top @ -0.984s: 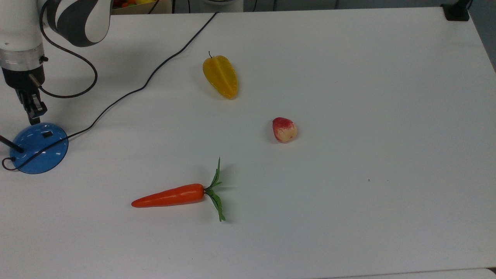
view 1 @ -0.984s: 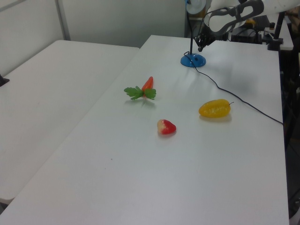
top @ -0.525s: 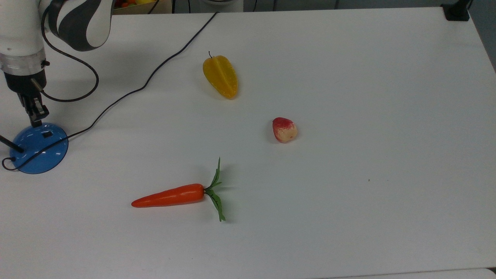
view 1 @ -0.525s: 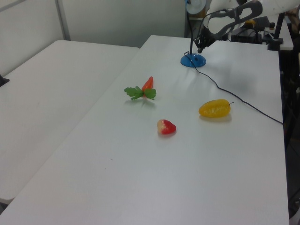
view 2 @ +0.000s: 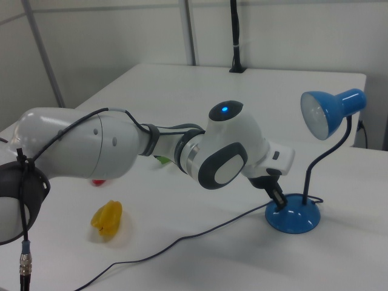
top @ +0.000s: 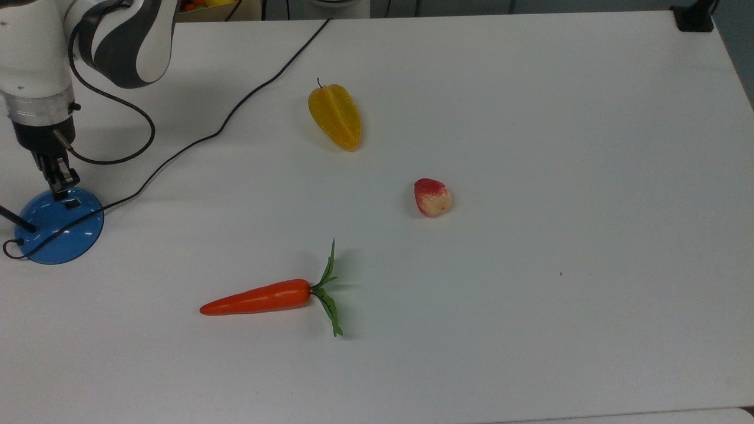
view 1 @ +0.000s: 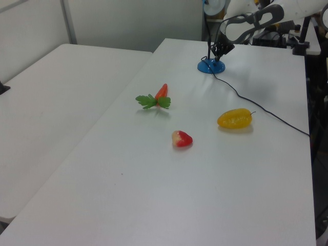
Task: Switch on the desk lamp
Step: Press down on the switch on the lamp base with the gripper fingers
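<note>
1. The white table (top: pixel 530 118) carries the desk lamp (top: pixel 59 227), a glossy blue domed base with a thin black stem, at the top view's far left.
2. The base looks hard, slick and light; I would press, not grasp.
3. The black pincer (top: pixel 62 182), fingers together, tips touching the dome's far edge.
4. Press the small dark rectangular switch (top: pixel 72 204), just beside the tips.

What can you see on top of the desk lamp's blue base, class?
On the desk lamp base sit a small dark switch, the thin black stem's foot and a black cord crossing it. The gripper tip stands at the switch's edge, hiding part of the rim behind it.
</note>
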{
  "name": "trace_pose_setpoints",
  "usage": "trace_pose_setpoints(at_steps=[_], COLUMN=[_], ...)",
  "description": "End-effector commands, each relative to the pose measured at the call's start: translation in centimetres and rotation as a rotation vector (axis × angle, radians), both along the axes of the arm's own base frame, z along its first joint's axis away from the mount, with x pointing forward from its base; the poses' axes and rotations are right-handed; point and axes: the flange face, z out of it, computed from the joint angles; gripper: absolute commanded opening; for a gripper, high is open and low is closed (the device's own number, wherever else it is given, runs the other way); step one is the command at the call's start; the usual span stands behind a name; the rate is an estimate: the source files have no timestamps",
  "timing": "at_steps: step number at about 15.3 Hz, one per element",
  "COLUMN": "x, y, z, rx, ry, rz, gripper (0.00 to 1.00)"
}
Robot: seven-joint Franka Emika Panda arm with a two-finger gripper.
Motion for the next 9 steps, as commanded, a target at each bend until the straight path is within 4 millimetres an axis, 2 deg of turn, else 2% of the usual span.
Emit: trace_pose_setpoints(at_steps=[1, 9], x=[1.25, 1.38], y=[0.15, 0.34], z=[-0.06, -0.69], rx=[-0.026, -0.028], ry=[-0.025, -0.015], rz=[0.003, 0.010], gripper=[0.00, 0.00])
